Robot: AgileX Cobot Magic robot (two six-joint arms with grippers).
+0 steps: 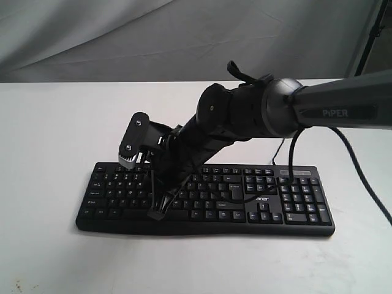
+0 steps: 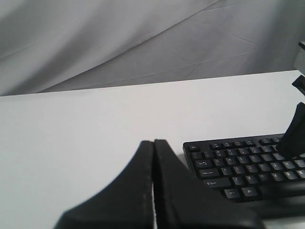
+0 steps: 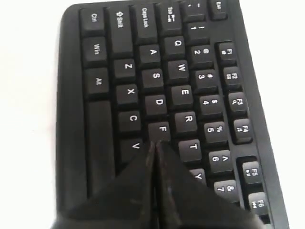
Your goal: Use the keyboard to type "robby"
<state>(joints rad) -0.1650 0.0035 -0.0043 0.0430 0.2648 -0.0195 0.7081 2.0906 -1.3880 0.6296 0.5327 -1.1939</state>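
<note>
Both closed: right gripper [image 3: 155, 149] tip at the keyboard [image 3: 102, 129], left gripper [image 2: 153, 144] apart.

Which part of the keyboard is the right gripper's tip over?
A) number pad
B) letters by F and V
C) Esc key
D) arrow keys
B: the right wrist view shows the shut right gripper tapering to a point beside the F key and V key of the keyboard.

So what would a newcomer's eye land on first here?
The dark right arm stretches in from the right of the exterior view, its shut right hand pointing down at the black keyboard, tips by the F key and V key. The left hand, also shut, hangs apart from it, over the bare white table.
</note>
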